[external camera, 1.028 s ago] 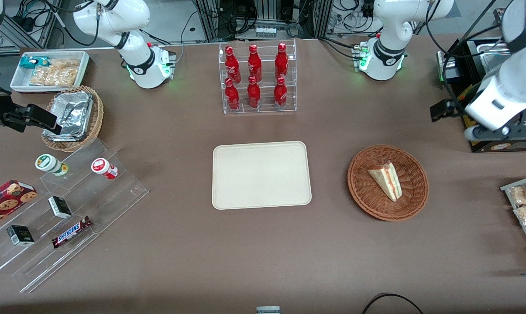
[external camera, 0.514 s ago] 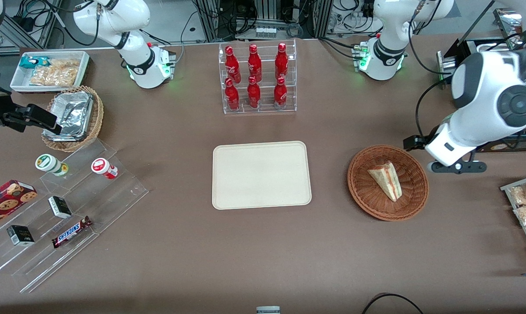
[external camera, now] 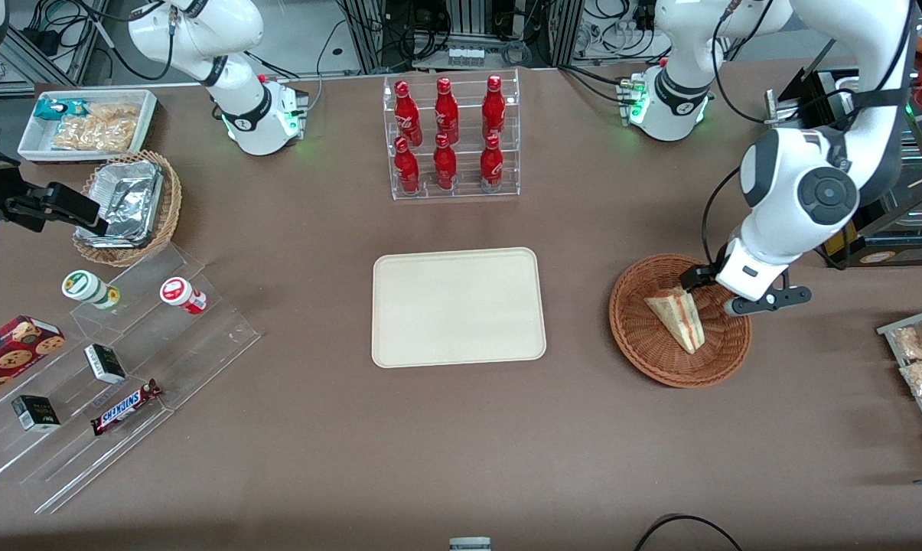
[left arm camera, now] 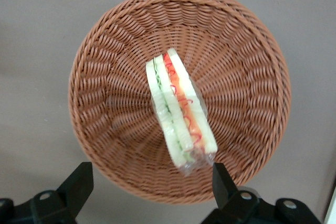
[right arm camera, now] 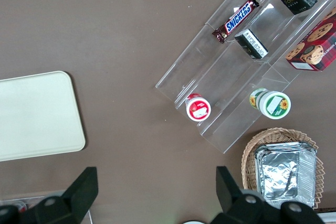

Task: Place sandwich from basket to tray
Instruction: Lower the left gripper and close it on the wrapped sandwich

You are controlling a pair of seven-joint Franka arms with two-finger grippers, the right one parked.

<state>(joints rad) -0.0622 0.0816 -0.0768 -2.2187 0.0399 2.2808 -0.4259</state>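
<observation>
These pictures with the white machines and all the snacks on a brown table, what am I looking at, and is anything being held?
Two white robot arms are bolted to a table. One picture looks down at them from the front; the other two come from cameras on their wrists. The working arm's gripper, a two-fingered hand, hangs open above a wicker basket, holding nothing. In the basket lies a wrapped sandwich, seen edge-on from the wrist camera. Beside the basket lies a cream tray with nothing on it. Elsewhere stand a rack of red bottles, clear steps with snacks and a foil container.
</observation>
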